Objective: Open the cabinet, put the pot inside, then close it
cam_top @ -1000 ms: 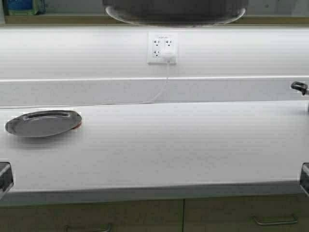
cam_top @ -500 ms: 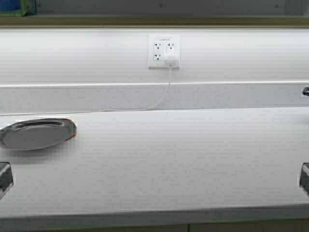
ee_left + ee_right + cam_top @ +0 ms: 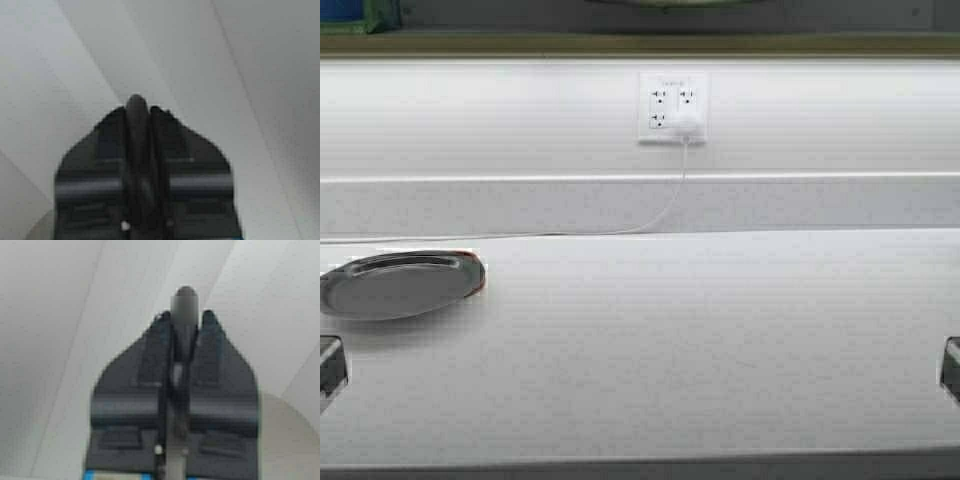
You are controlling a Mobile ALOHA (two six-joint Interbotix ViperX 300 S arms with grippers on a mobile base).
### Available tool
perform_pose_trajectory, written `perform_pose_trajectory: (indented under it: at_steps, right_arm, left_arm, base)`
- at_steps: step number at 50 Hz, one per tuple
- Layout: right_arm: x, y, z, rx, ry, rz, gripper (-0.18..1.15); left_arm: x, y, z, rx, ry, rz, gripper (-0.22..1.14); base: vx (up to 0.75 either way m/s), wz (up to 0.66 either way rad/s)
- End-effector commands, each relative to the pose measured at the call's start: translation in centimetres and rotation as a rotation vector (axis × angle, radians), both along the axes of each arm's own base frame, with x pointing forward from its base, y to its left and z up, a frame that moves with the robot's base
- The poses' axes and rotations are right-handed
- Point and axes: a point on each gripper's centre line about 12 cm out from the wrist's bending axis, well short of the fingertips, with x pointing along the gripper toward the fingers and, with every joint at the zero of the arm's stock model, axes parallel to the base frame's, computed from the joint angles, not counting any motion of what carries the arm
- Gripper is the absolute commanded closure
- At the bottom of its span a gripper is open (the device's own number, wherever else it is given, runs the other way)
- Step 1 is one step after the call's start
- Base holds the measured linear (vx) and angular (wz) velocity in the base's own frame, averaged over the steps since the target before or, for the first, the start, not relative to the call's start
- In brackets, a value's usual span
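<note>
The pot shows only as a thin curved sliver [image 3: 670,3] at the top edge of the high view. My left gripper [image 3: 143,109] is shut on one black loop handle [image 3: 136,101], which sticks out between its fingertips. My right gripper [image 3: 186,316] is shut on the other handle [image 3: 185,297] in the same way. Neither gripper shows in the high view. The cabinet's tan lower edge [image 3: 620,43] runs across the top there, with a grey band above it. Its doors are out of view.
A steel plate [image 3: 400,283] lies at the left of the white countertop [image 3: 700,340]. A wall socket [image 3: 672,106] with a white cord is on the backsplash. Dark arm parts show at the left edge [image 3: 328,365] and the right edge [image 3: 952,368]. A blue-green item [image 3: 350,12] sits at the top left.
The pot's underside, which filled the top middle, has risen almost out of the high view. The robot has moved forward: the base cabinets have dropped out of view and the scene has shifted right.
</note>
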Motion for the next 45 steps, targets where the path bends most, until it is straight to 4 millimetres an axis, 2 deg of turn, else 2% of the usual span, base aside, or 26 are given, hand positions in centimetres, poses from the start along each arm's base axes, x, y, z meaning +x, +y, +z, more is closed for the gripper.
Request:
perform_pose_trajectory:
  at_steps: [1,14,24,45]
  right_arm:
    - [-0.4,4.2,2.7,-0.003,-0.066,0.096,0.89]
    - [0.7,3.4,1.4,-0.010,-0.042,0.070,0.89]
    - [1.0,3.2,0.7,0.003,-0.028,0.067,0.89]
    - [2.5,2.5,-5.3,0.111,0.091,0.054,0.89]
  left_arm:
    - [-0.9,-4.5,2.5,-0.008,-0.022,-0.131,0.90]
    - [0.9,-4.6,0.4,-0.008,0.023,-0.122,0.90]
    - [1.4,-4.7,-1.3,-0.018,0.061,-0.124,0.90]
    - [2.7,-5.2,-3.6,-0.081,0.112,-0.131,0.90]
  base:
    - [0.04,0.03]
    - [0.03,0.01]
    - [0.04,0.03]
    - [0.02,0.02]
